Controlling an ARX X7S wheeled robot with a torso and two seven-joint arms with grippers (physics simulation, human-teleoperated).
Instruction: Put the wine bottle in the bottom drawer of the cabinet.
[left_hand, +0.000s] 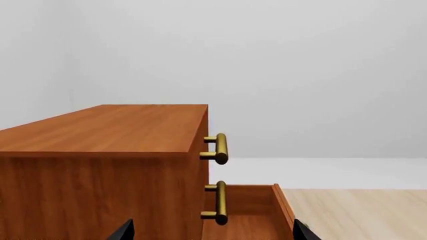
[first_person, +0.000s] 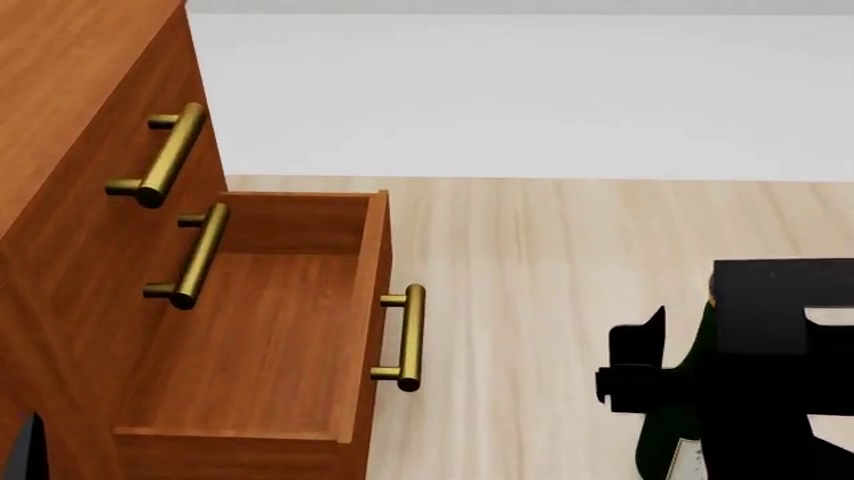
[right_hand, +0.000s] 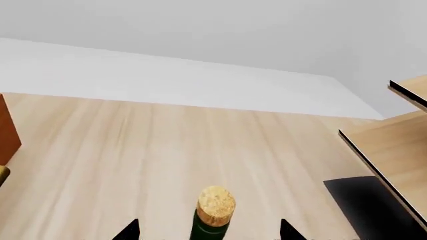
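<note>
Pale wood flooring (first_person: 561, 300) ran back to a plain white wall. At left stood the reddish-brown cabinet (first_person: 67, 200), its bottom drawer (first_person: 267, 330) pulled out with the brass handle (first_person: 404, 337) facing right; only two black fingertips of the left gripper (left_hand: 210, 231) showed, set wide apart and holding nothing. Well to the right, the right gripper (right_hand: 209, 231) was open at the wine bottle (first_person: 667, 440), not yet gripping it. A light wood rack (right_hand: 393, 150) stood at far right.
</note>
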